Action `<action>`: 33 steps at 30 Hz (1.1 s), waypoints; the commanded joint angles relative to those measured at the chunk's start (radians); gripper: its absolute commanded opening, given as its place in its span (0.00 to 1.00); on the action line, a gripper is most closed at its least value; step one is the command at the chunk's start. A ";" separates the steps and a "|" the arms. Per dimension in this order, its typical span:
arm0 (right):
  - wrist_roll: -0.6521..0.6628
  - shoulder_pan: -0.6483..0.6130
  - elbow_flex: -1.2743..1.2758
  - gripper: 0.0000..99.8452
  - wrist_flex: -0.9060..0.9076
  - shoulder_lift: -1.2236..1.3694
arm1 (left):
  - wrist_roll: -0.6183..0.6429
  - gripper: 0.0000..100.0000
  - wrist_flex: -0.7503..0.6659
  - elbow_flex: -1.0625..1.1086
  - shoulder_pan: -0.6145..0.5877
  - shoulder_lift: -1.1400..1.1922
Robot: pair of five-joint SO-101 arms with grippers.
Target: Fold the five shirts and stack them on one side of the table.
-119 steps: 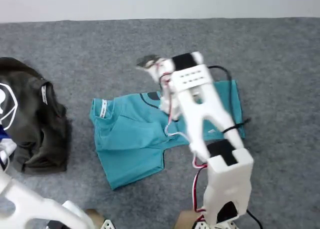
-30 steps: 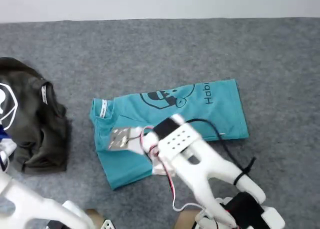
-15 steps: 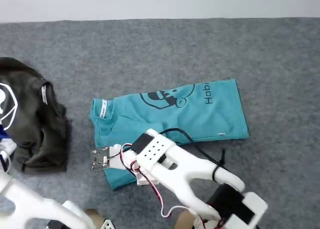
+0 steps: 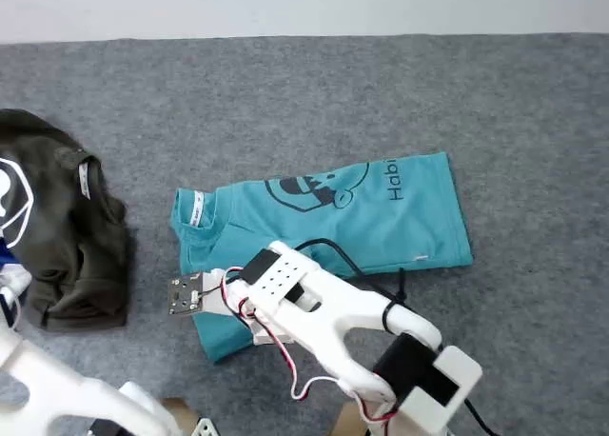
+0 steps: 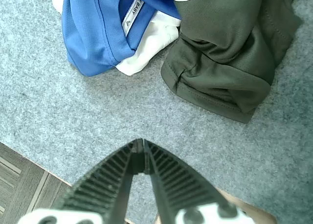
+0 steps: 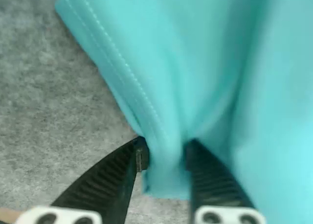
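My right gripper [image 6: 166, 158] is drawn in narrow on the teal shirt [image 6: 210, 62], with a bunched fold of its stitched hem pinched between the two dark fingers; the grey mat [image 6: 44, 111] lies just beside that edge.

On the left wrist camera, my left gripper [image 5: 143, 148] has its ribbed fingers pressed tip to tip with nothing between them; it hangs over bare mat near the table's edge, with a strip of floor [image 5: 19, 185] at the corner of the picture; beyond the tips lie a blue shirt [image 5: 98, 33] with its neck label showing, a white garment [image 5: 149, 45] tucked under it, and a crumpled olive shirt [image 5: 230, 53] touching both.

From the high camera, the teal shirt lies spread across the middle of the table, print up, collar toward the olive shirt; the right arm [image 4: 324, 307] stretches from the near edge over the teal shirt's near corner on the collar side, where the sleeve sticks out; the olive shirt sits heaped at the left side of the mat, apart from the teal one; part of the left arm [image 4: 48, 388] shows in the near corner below that heap.
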 commanded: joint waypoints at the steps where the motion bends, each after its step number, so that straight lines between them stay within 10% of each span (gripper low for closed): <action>1: 0.005 0.002 -0.043 0.05 0.002 0.048 | -0.003 0.01 0.014 -0.002 -0.009 -0.023; 33: -0.164 0.266 -0.578 0.10 0.156 0.217 | -0.003 0.01 0.011 -0.001 -0.003 -0.021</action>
